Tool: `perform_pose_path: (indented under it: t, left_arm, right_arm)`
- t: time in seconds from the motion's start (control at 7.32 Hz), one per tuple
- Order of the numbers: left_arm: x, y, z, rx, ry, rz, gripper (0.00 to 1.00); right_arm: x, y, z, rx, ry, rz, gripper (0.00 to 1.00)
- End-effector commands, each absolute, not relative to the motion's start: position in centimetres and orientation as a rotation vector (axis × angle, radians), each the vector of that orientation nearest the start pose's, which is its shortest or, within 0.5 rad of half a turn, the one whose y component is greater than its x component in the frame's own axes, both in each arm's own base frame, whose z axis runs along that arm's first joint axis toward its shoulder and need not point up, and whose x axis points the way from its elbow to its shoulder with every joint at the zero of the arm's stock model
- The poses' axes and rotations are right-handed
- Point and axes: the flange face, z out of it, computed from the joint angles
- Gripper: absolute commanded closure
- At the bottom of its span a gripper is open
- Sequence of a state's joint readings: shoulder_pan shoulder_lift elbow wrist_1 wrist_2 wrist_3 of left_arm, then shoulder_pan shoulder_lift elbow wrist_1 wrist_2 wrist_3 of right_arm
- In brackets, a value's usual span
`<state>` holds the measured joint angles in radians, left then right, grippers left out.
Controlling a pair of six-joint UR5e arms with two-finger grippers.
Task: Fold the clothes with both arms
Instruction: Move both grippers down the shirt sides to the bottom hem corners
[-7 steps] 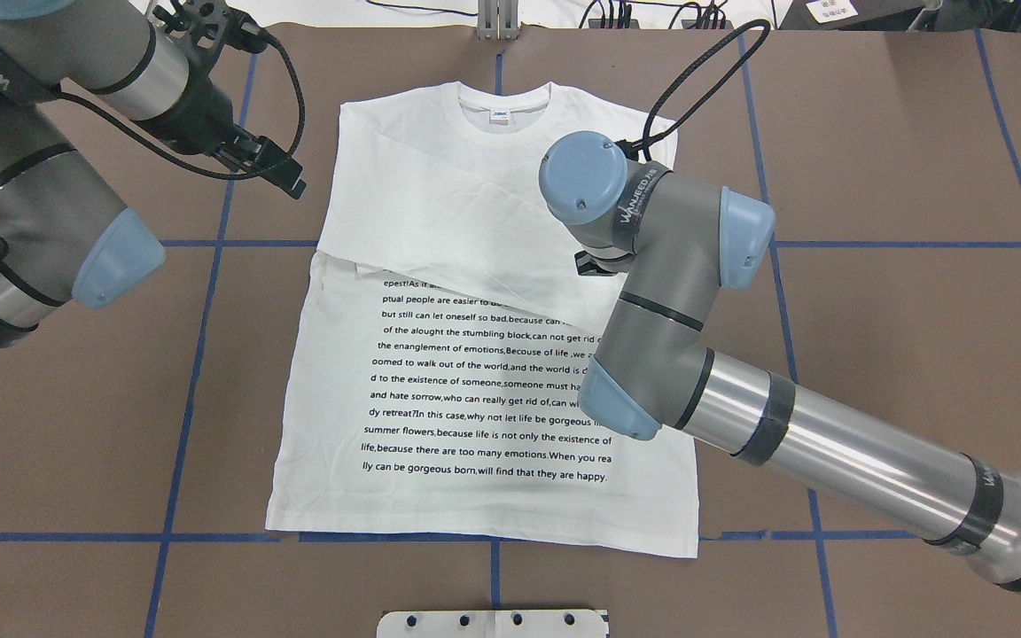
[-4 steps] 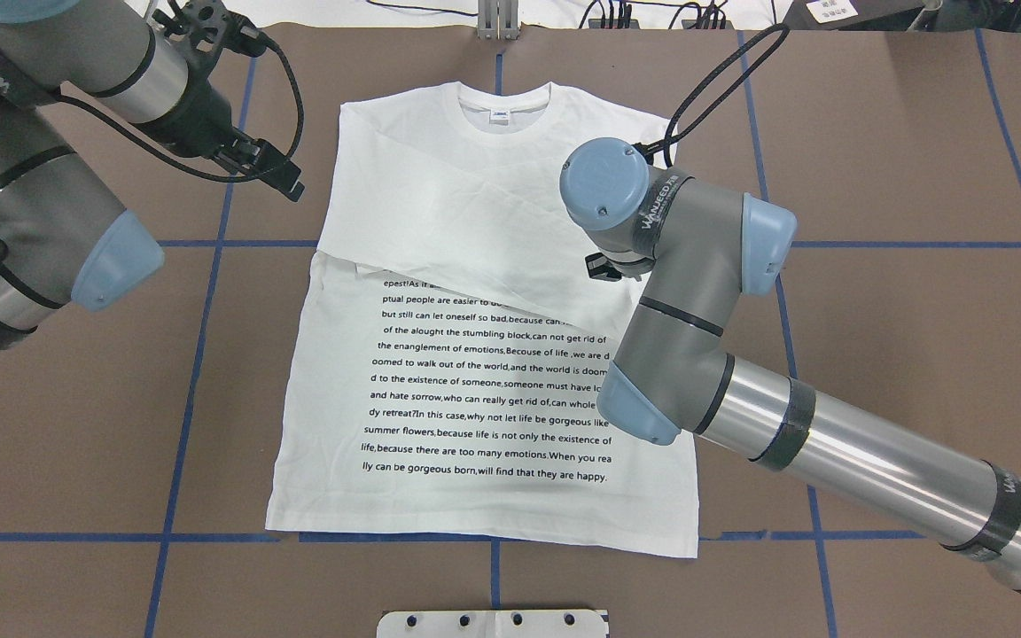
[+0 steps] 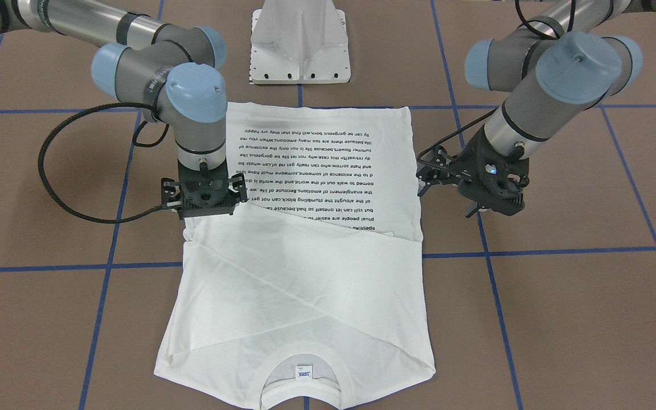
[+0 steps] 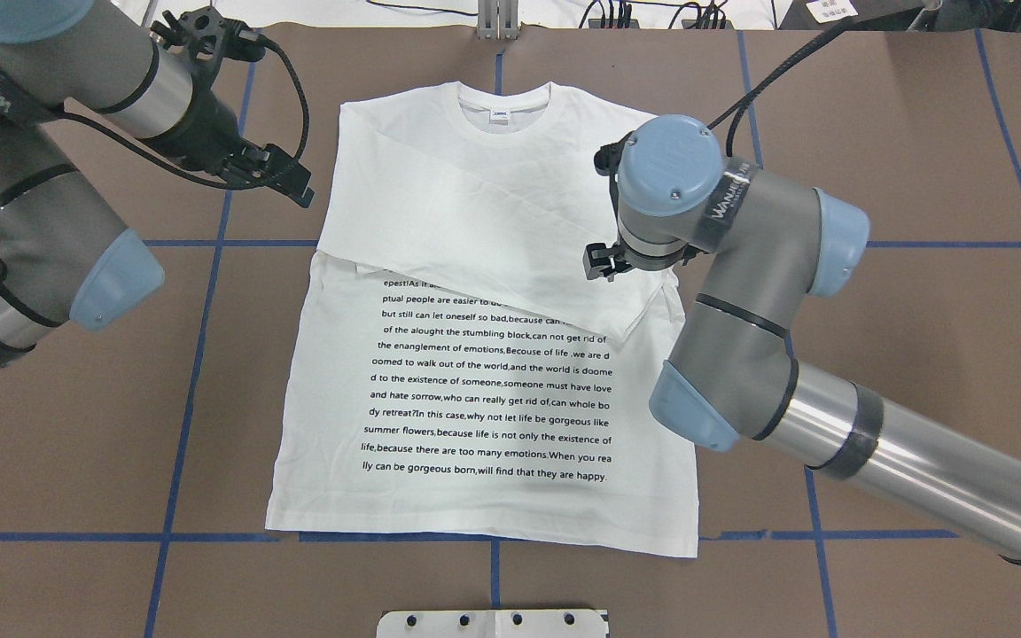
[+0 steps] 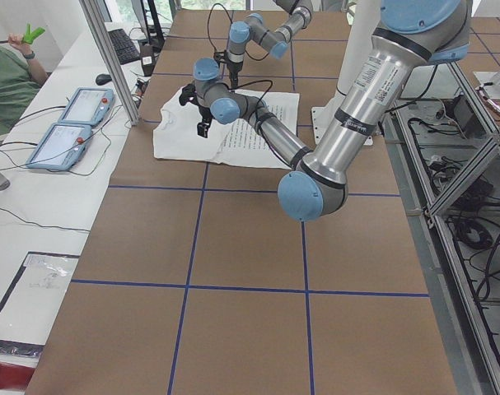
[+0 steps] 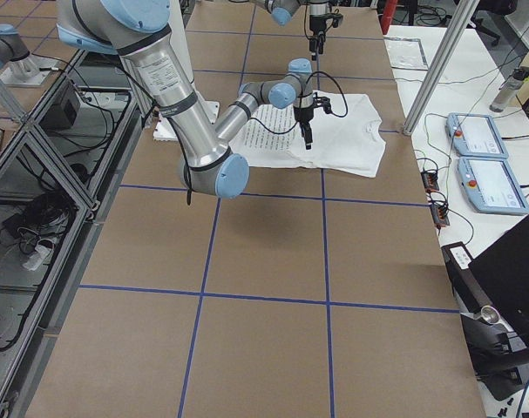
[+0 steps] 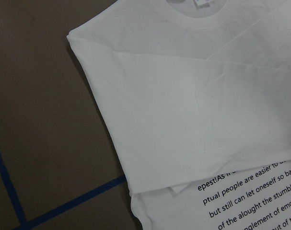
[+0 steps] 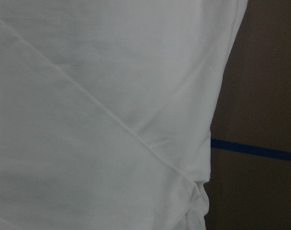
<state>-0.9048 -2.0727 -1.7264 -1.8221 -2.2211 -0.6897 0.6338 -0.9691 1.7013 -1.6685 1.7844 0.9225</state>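
Observation:
The white long-sleeved T-shirt (image 4: 475,390) lies flat on the brown table, collar (image 4: 497,115) at the far side. Both sleeves are folded across the chest above the black text block (image 4: 488,381). My right gripper (image 4: 604,261) hangs over the shirt's right edge at the folded sleeve; in the front view (image 3: 205,196) its jaws look open and empty. My left gripper (image 4: 293,182) hovers over bare table just left of the shirt's shoulder, looks open and holds nothing. The wrist views show shirt cloth (image 7: 183,120) (image 8: 111,120) and bare table but no fingers.
The white pedestal base (image 3: 299,40) stands at the robot's side of the table. Blue tape lines (image 4: 209,243) grid the brown surface. Two operator pendants (image 5: 68,132) lie on a white side table beyond the far edge, behind an aluminium post (image 5: 109,58).
My right arm has risen a little and opened its gripper, uncovering the folded sleeve end and more of the text. My left gripper has shifted slightly towards the shirt.

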Motion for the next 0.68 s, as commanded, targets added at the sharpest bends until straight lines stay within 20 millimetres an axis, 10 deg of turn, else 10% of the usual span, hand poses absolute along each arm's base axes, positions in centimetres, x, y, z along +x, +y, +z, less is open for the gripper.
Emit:
perform_pose_path:
  t: [0.0,0.55]
  left_arm:
    - [35.3,-47.9,26.9,0.288,1.059,0.191,0.00]
    - [40.0,-34.5,29.5,0.252,1.144,-0.008,0.00]
  right_arm:
    - [-41.8,-42.4,27.2,0.145,-0.756,-0.018,0.00]
    - [-43.2,-28.4,29.3,0.136,-0.843,0.090,0.00]
